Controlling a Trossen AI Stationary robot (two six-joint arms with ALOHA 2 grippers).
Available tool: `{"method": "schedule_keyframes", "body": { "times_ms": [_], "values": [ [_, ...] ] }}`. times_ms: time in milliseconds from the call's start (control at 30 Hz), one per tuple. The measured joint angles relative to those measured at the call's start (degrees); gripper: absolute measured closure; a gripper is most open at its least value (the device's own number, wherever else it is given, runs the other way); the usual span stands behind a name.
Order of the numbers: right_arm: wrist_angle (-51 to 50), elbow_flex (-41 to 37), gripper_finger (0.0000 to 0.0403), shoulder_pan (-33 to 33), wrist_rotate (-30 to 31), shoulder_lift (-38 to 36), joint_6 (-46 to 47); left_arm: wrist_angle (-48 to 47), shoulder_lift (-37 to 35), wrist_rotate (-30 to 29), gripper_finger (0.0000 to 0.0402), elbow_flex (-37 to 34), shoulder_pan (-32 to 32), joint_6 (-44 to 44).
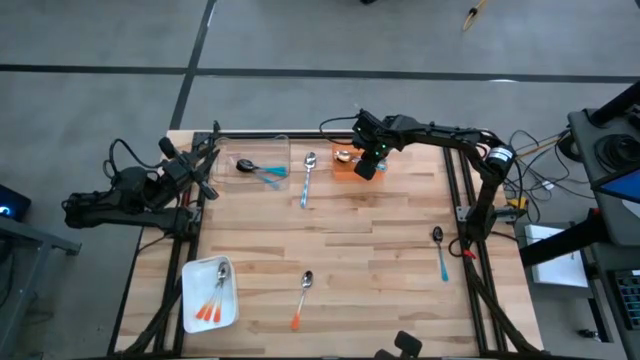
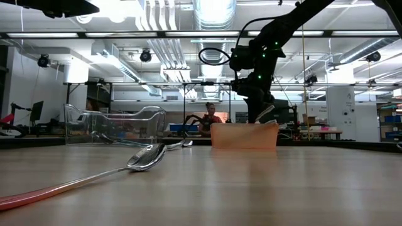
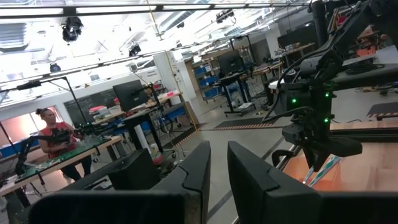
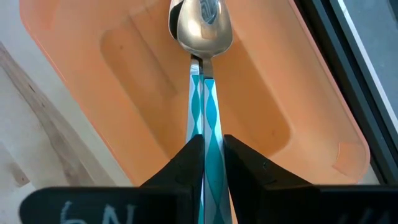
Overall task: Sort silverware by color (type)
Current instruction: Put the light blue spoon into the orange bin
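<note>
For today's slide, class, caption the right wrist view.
Right gripper holds a light-blue-handled spoon over the orange tray.

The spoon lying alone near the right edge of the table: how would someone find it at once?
Start at the wooden table and go to its right edge, about halfway down. There lies a small spoon with a dark bowl and teal handle, its bowl pointing to the far side. No tray holds it, and the nearest loose spoon has an orange handle.
</note>
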Motion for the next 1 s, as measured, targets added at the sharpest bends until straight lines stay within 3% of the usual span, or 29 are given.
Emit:
{"method": "schedule_keyframes", "body": {
  "times_ms": [1000],
  "values": [
    [-0.09,0.0,0.0351,0.09,0.02,0.02,1.53,-0.5,0.0,-0.01,0.0365,0.0,0.0,-0.01]
  ]
}}
